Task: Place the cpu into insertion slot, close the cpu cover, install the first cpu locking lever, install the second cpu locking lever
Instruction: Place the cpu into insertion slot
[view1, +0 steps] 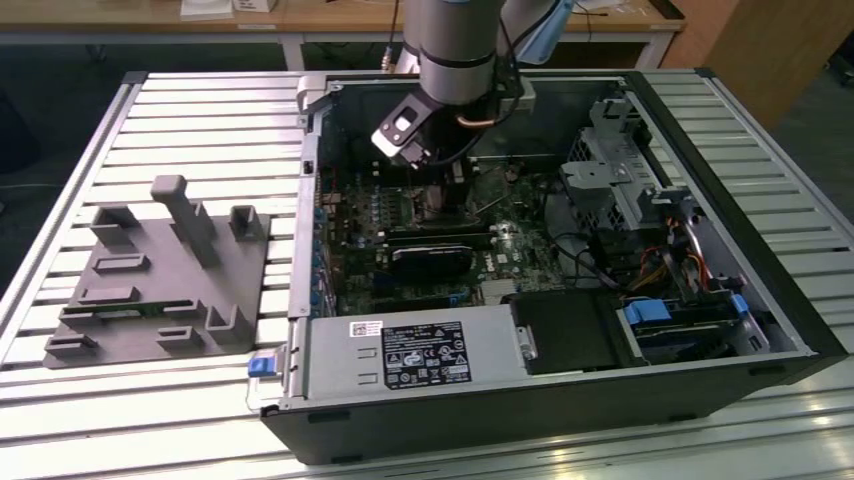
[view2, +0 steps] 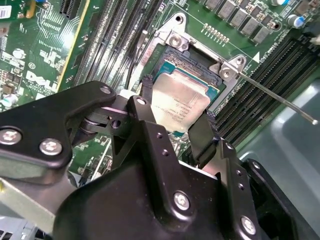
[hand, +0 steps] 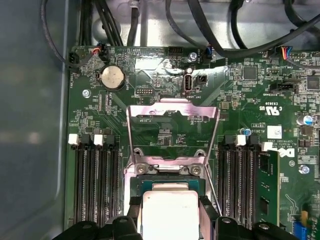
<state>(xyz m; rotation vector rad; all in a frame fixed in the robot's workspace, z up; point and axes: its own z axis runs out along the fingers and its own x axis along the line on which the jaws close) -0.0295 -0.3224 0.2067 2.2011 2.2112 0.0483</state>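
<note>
Gripper (view2: 179, 104) holding cpu (view2: 183, 92), slatted table (view1: 200, 110), wooden desk (view1: 334, 15)

One robot arm (view1: 461, 50), one open computer case (view1: 534, 415). One gripper (view2: 175, 117) and two black fingers (view2: 202, 137), count them! One silvery chip (view2: 181, 97), one socket (view2: 197, 54), one metal cover (hand: 172, 111). Two screws (view2: 176, 41) on the socket frame in the second wrist view. Two thin levers (view2: 277, 99). One coin battery (hand: 112, 77). Two banks of long black slots (hand: 95, 185). And one grey fixture (view1: 160, 275) on one slatted table (view1: 200, 120).
</note>
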